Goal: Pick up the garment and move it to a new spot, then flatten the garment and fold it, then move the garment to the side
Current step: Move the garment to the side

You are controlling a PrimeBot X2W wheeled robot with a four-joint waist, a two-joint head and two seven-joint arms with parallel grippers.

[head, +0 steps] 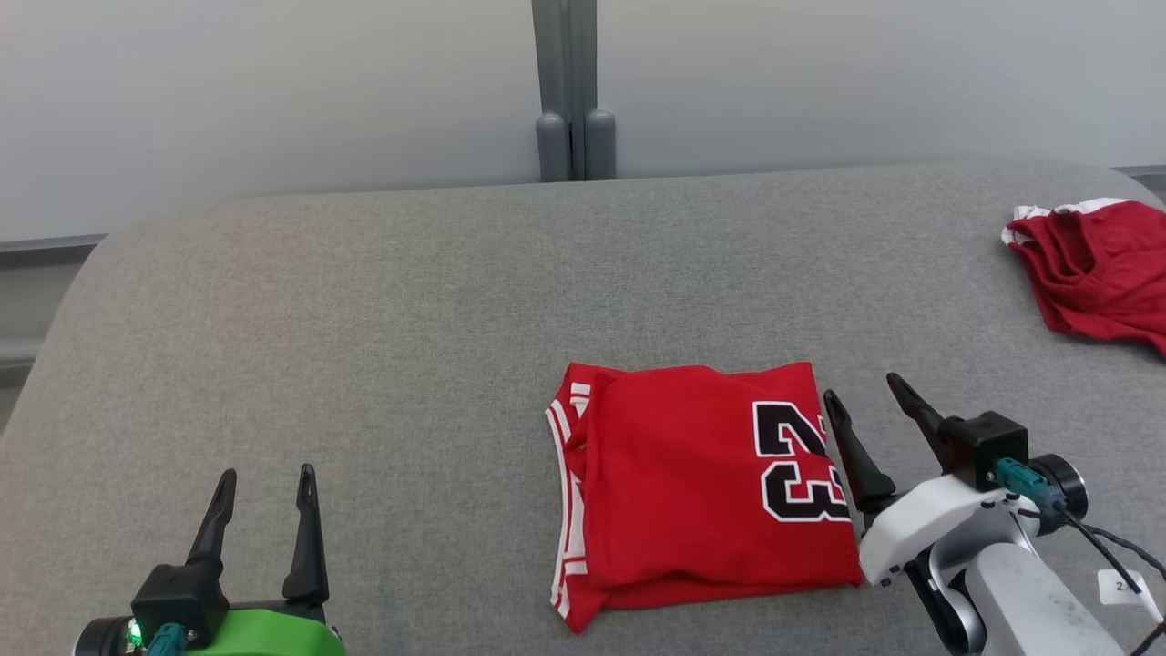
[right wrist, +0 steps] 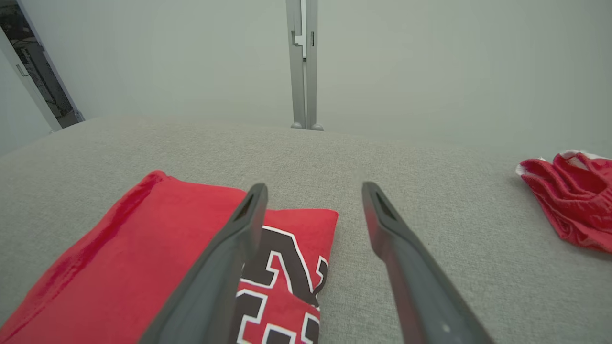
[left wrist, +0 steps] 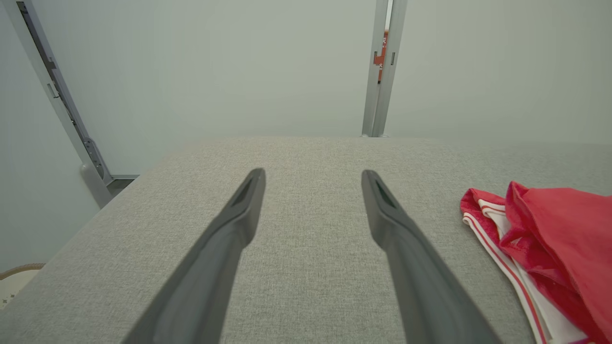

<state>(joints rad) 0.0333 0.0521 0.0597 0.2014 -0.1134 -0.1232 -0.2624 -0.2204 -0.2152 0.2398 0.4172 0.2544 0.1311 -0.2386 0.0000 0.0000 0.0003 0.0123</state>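
Note:
The garment (head: 692, 483) is a red jersey with white trim and a black "23", folded into a rough square on the grey table (head: 364, 319). My right gripper (head: 865, 399) hangs open at the garment's right edge, one finger over the "23" (right wrist: 282, 286), nothing between its fingers. In the right wrist view the right gripper (right wrist: 313, 191) straddles that edge of the garment (right wrist: 124, 258). My left gripper (head: 266, 480) stands open at the lower left, well apart from the garment. The left wrist view has the left gripper (left wrist: 313, 179) over bare table, the garment's striped edge (left wrist: 535, 248) to its right.
A second red garment (head: 1098, 269) lies crumpled at the table's far right edge, seen too in the right wrist view (right wrist: 573, 196). A grey post (head: 574, 91) stands behind the table against a pale wall. Bare grey table stretches left of and behind the folded jersey.

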